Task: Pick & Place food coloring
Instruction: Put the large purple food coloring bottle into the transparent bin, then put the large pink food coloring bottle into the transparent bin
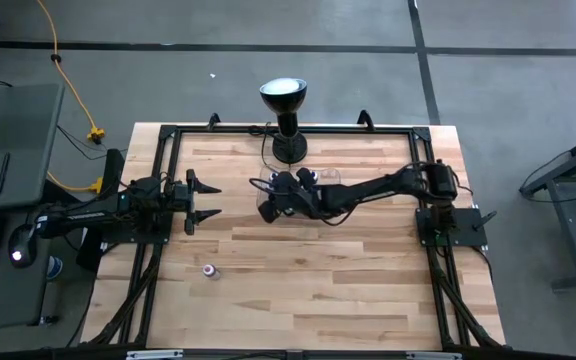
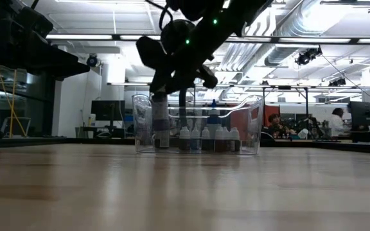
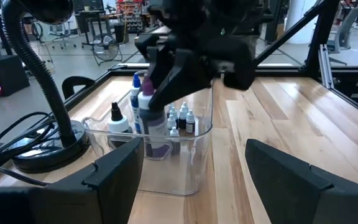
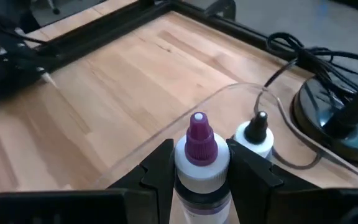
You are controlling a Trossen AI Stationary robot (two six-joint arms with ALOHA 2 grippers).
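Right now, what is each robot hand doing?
Left hand: open, empty, waiting at the table's left.
Right hand: closed on a purple-capped bottle over the clear tray.

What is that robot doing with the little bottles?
The right hand is holding a purple-capped bottle of food coloring over the clear tray, where more little bottles already stand. One bottle sits alone on the table. The left hand waits open to the side.
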